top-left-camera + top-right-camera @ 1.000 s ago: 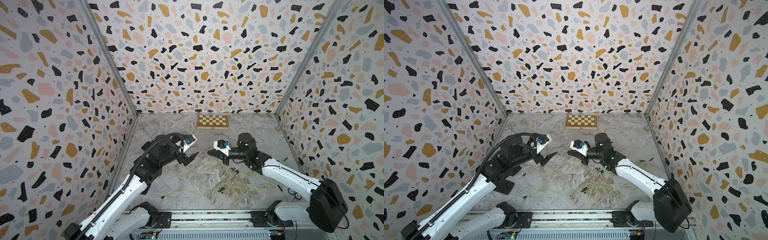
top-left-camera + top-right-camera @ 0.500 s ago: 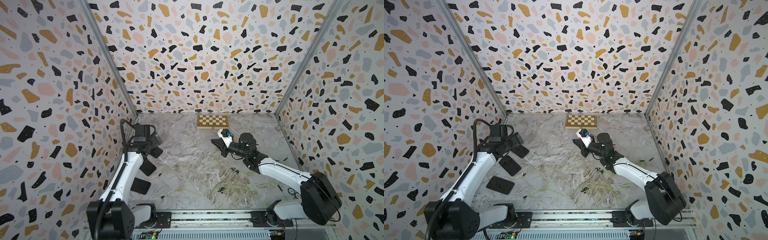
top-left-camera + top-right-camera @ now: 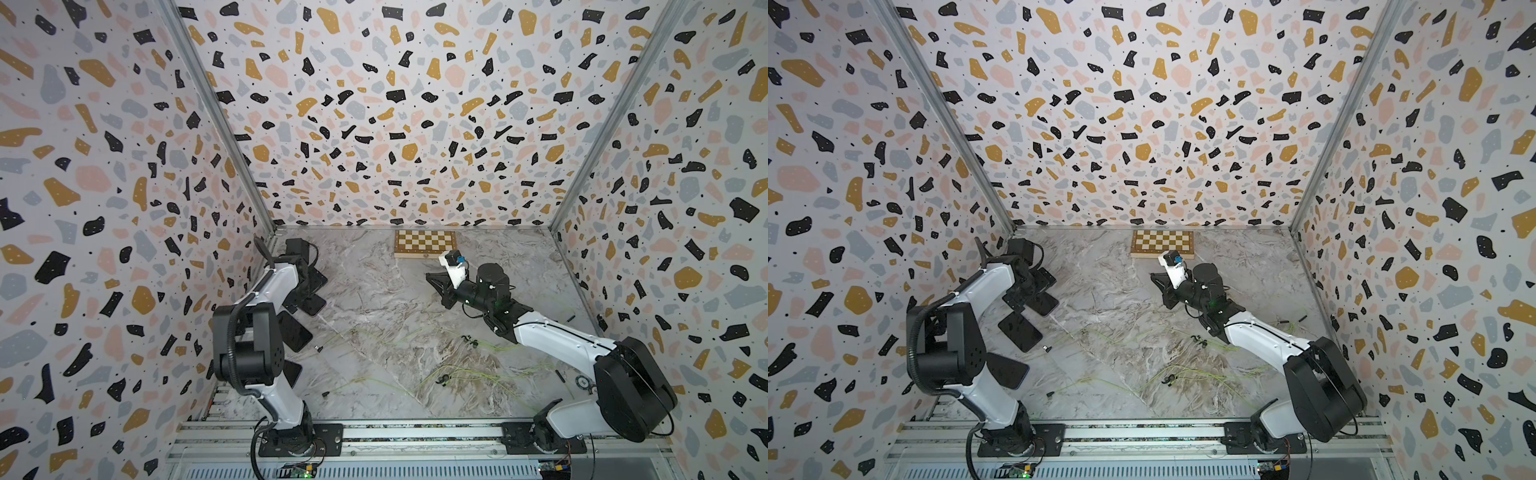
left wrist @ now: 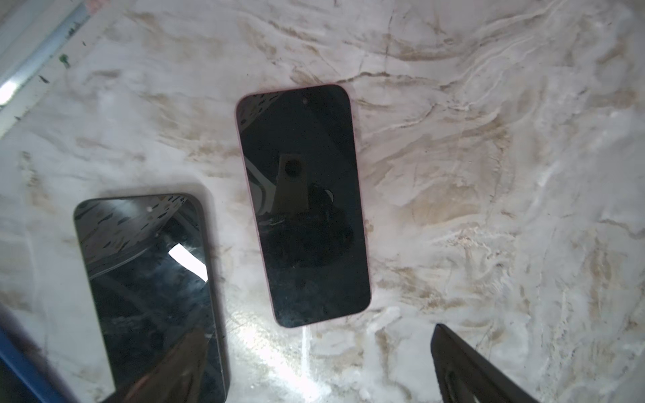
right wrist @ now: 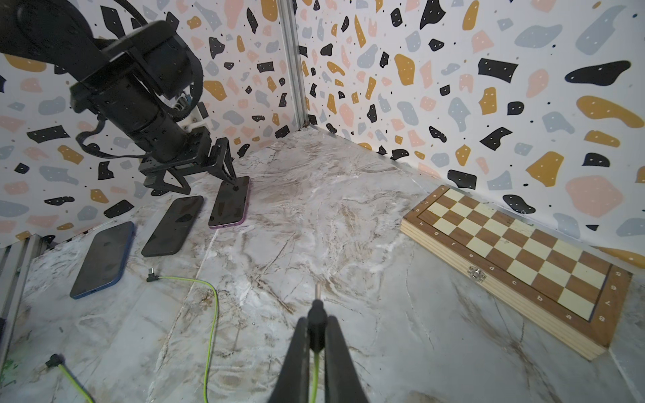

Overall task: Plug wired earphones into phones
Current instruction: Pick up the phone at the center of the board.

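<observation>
**1. right gripper** (image 5: 316,326): we log it clenched on a black plug (image 5: 317,308), metal tip sticking out fwd. The plug's yellow-green cable (image 5: 314,370) runs back btwn the fingers. Held off the surface (image 5: 314,216), mid-area, nr the chessboard box (image 5: 516,265).

**2. left gripper** (image 4: 319,329): released, jaws wide, nothing in it. It points down over the phone row by the left wall. One fingertip sits over the far end of the pink-edged phone (image 4: 302,206); we can't tell if it touches.

**3. Phones, 3 pcs:** all flat on the surface, dark screens up, side by side along its left side.
- Pink-edged phone is farthest back.
- black phone (image 4: 150,279) is just beside it.
- blue-edged phone (image 5: 103,258) is nearest the front rail.

**4. Earphones, rest of lot:**
- second plug (image 5: 152,277) lies loose nr the front ends of the black and blue-edged phones, apart from both. Its cable curves off toward the front.
- third plug (image 5: 54,361) lies closer to the front edge.
- earbuds (image 3: 469,343) lie w/ thin cable loops over the front-right part of the surface, by the right arm.

**5. Chessboard box:** closed, flat, latch side facing fwd, against the back wall.

**6. Encl.:** terrazzo-print walls (image 3: 395,124) on three sides.
</observation>
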`<state>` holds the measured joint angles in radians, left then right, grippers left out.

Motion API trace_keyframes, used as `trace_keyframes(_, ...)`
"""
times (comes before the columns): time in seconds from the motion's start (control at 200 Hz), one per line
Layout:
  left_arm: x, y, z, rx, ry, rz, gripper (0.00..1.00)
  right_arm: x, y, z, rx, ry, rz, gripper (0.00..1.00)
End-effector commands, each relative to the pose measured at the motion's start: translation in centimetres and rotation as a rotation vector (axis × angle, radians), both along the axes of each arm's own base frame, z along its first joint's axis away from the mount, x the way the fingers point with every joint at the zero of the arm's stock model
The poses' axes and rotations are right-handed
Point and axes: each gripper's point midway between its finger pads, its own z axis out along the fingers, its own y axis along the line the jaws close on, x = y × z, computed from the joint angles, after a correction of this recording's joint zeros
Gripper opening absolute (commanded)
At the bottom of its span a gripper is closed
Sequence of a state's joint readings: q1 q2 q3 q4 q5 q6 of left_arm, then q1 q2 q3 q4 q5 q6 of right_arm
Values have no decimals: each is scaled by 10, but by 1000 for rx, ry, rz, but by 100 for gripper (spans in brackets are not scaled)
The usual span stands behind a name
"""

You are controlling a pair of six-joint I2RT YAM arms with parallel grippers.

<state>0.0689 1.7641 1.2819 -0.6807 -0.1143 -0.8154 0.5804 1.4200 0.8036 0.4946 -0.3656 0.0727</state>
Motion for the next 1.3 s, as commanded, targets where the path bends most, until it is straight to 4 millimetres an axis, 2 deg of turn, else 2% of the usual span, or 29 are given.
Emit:
trace_keyframes(0.0, -1, 4, -5, -13, 41, 50, 99, 3, -2, 10, 14, -5, -19, 0)
trace_keyframes(0.29, 1, 10, -28, -23, 102, 124, 99, 5, -5, 1, -9, 16, -45, 0)
trace_keyframes(0.521, 12, 12, -42, -29, 124, 157, 99, 5, -7, 0, -21, 15, -55, 0)
trace_keyframes(0.776, 15, 24, -59, 15, 176, 184, 99, 5, -8, -6, -37, 28, -60, 0)
trace_keyframes(1.051, 13, 18, -80, -21, 222, 182, 100, 6, -9, -10, -49, 35, -66, 0)
trace_keyframes(1.296, 4, 13, -91, -29, 258, 170, 83, 5, -9, -15, -61, 42, -74, 0)
